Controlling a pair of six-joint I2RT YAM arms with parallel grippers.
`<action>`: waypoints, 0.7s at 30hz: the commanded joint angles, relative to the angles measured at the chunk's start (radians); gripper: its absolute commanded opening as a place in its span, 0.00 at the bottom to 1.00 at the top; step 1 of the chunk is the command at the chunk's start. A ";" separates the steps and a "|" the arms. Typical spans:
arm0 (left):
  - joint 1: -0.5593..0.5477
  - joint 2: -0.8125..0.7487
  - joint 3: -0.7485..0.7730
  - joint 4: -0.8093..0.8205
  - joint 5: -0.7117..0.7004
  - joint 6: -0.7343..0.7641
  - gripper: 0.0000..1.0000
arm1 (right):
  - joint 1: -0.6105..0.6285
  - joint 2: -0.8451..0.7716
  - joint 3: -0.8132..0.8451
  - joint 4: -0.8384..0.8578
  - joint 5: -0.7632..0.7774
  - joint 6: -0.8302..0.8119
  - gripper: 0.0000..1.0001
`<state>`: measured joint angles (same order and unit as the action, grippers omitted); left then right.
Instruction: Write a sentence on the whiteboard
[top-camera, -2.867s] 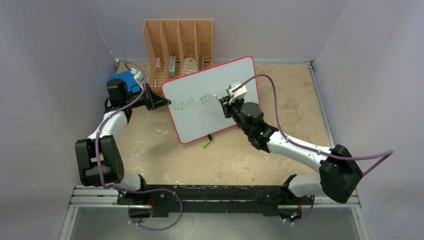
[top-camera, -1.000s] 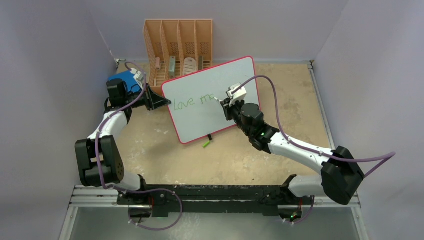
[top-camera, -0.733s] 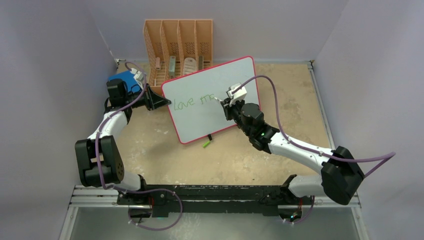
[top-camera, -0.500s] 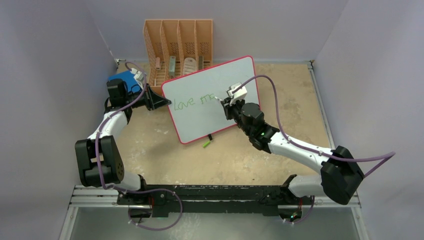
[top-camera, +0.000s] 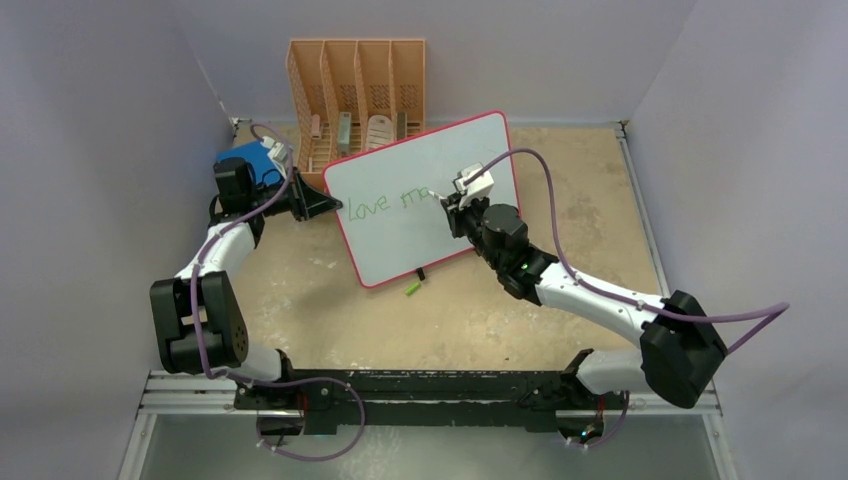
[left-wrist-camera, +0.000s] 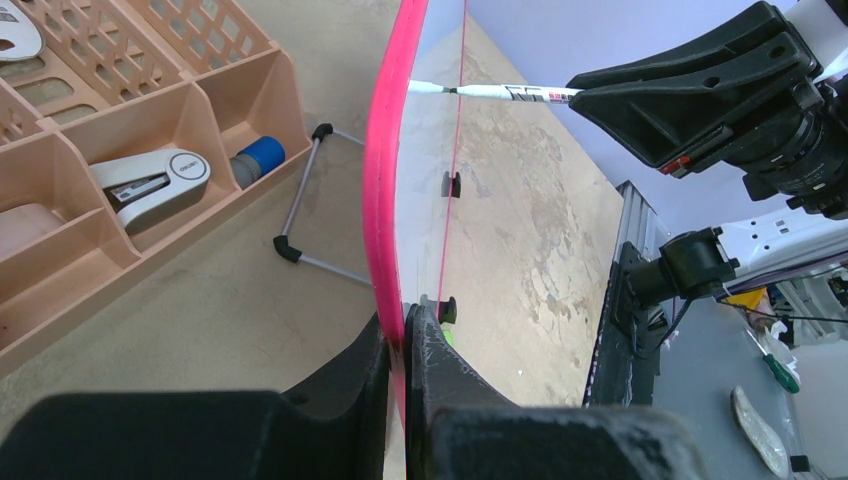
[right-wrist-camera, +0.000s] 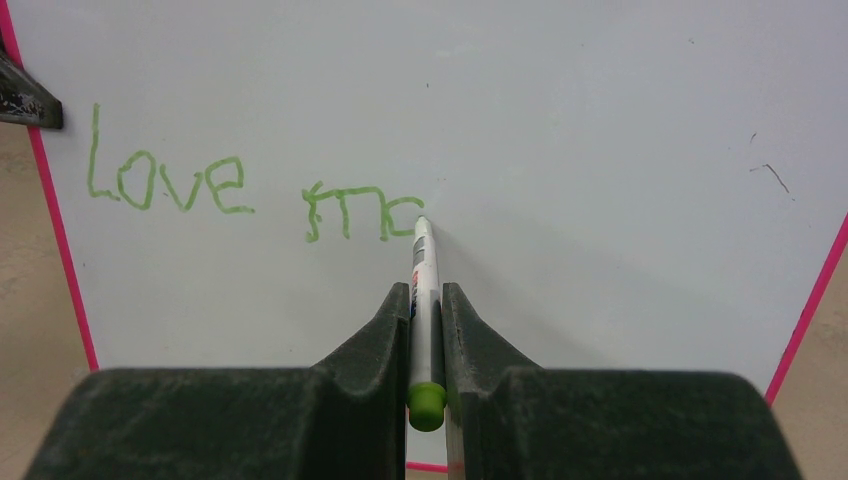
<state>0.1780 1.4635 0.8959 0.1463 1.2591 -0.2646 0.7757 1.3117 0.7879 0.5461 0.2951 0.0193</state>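
Right wrist view has the right hand (right-wrist-camera: 425, 295) pressed together on a green marker (right-wrist-camera: 423, 250). The marker's tip sits at the whiteboard (right-wrist-camera: 600, 150), just past the last green stroke of the sentence (right-wrist-camera: 225, 190), which reads "love" plus an unfinished second word. Left wrist view shows the left hand (left-wrist-camera: 403, 335) pinching the board's pink rim at its left edge, with the board propped at a tilt on the bench (top-camera: 560, 180) by a wire stand (left-wrist-camera: 300, 215).

The main risk, I judge, is that pen pressure lands well away from that single pinch. A hard stroke could swing or tip the board and distort the letters. The marker could also slide back between the fingers and break the line. Tip contact seems light, though the angle makes that hard to confirm.
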 joint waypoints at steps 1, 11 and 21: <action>-0.008 -0.034 0.026 0.023 0.000 0.057 0.00 | -0.010 -0.001 0.051 0.057 -0.002 -0.013 0.00; -0.007 -0.034 0.027 0.023 -0.001 0.057 0.00 | -0.010 0.006 0.057 0.053 -0.017 -0.013 0.00; -0.008 -0.035 0.026 0.024 -0.001 0.057 0.00 | -0.009 0.015 0.050 0.031 -0.016 -0.012 0.00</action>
<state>0.1776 1.4616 0.8959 0.1410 1.2552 -0.2642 0.7712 1.3205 0.7998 0.5526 0.2893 0.0181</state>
